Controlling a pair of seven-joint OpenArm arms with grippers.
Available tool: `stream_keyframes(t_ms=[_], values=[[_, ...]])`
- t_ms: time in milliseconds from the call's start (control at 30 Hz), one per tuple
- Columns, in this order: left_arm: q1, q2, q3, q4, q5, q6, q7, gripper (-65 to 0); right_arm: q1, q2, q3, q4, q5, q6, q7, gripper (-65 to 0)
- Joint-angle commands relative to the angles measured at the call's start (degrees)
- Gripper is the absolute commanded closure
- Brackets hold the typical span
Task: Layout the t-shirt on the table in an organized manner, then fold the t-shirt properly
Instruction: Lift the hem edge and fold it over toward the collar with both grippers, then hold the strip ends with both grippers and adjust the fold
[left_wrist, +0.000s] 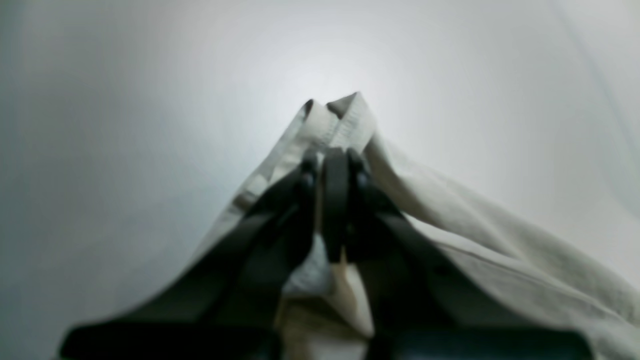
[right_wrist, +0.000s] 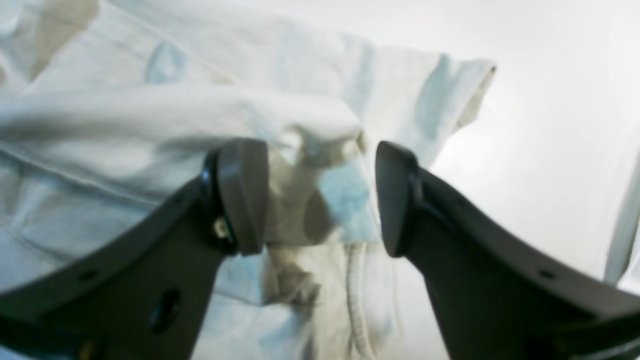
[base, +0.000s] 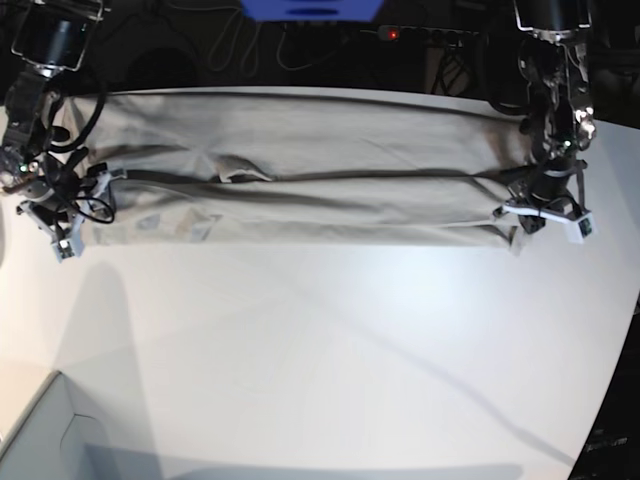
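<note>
- Grey-beige, faintly blue-and-tan patched, wrinkly cloth t-shirt (base: 300, 190): stretched into a long band across the far half of the large matte white table (base: 330, 350), folded lengthwise, one crease running along the middle.
- Left gripper (left_wrist: 334, 162): black fingers (left_wrist: 334, 200) pinched tight on a hemmed corner of the cloth, lifted into a peak; probably to keep that end taut.
- Right gripper (right_wrist: 320, 197): grey pads (right_wrist: 242, 195) spread wide, astride a bunched fold at the other end, nothing clamped; likely releasing or about to regrip.
- Pale box corner (base: 40, 440): near edge, well apart from the shirt.
</note>
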Motion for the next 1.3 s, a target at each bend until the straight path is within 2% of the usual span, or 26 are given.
stream_keyframes(t_ms=[0, 200, 733, 800, 933, 967, 1133, 1267], values=[[-0.6, -0.6, -0.2, 1.1, -0.1, -0.1, -1.1, 0.0, 0.6, 0.7, 0.2, 0.7, 0.5, 0.4, 0.7, -33.1], [-0.6, -0.6, -0.2, 1.1, -0.1, -0.1, -1.1, 0.0, 0.6, 0.0, 0.2, 0.7, 0.5, 0.4, 0.6, -27.5], [-0.6, -0.6, -0.2, 1.1, -0.1, -0.1, -1.2, 0.0, 0.7, -2.2, 0.1, 0.6, 0.5, 0.4, 0.7, -26.0], [-0.6, -0.6, -0.2, 1.1, -0.1, -0.1, -1.2, 0.0, 0.7, -2.7, 0.1, 0.6, 0.5, 0.4, 0.9, -21.6], [-0.6, -0.6, -0.2, 1.1, -0.1, -0.1, -1.2, 0.0, 0.8, -2.9, 0.1, 0.6, 0.5, 0.4, 0.6, -1.9], [-0.6, -0.6, -0.2, 1.1, -0.1, -0.1, -1.2, 0.0, 0.8, -2.9, 0.1, 0.7, 0.5, 0.4, 0.6, 0.0], [-0.6, -0.6, -0.2, 1.1, -0.1, -0.1, -1.2, 0.0, 0.7, -2.5, 0.5, 2.5, 0.5, 0.4, 0.6, 0.0], [-0.6, -0.6, -0.3, 1.2, -0.1, -0.1, -1.2, 0.0, -2.5, -2.5, 0.5, 10.6, 0.5, 0.4, 0.7, 0.0]])
